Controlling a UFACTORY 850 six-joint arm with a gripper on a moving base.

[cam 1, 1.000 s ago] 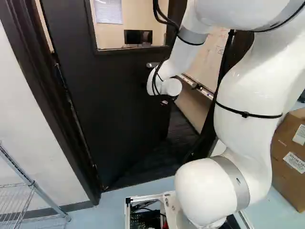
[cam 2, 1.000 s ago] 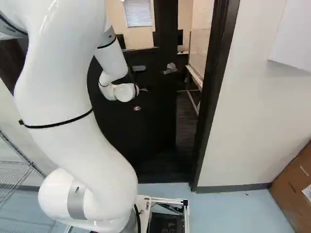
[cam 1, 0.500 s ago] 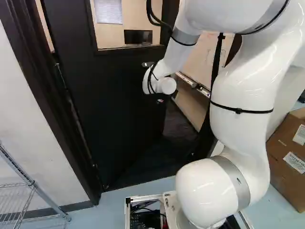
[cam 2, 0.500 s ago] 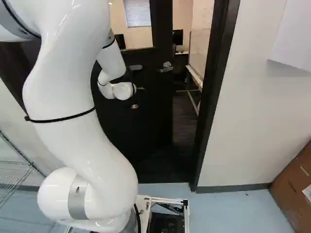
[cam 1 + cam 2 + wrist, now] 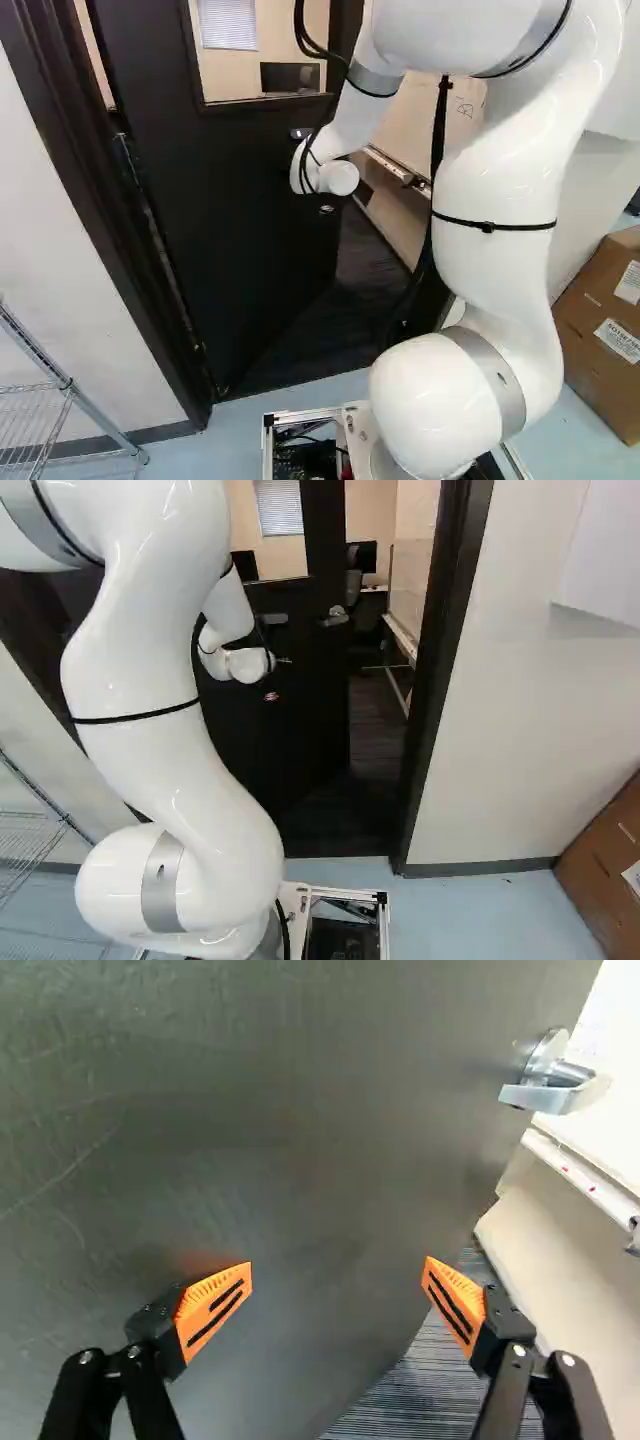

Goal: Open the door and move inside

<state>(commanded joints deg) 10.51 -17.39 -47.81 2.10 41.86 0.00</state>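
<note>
Beige wall point(image 5: 290, 30) shows beyond the door point(image 5: 230, 230), which stands ajar, its flat face straight ahead of the claw point(image 5: 338, 1272). That claw's 2 fingers are spread, gripping nothing. With the handle point(image 5: 535, 1097) off to 1 side, I'd expect an inward push.

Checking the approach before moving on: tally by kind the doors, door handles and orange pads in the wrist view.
Door: 1
Door handle: 1
Orange pads: 2
Total: 4
</note>
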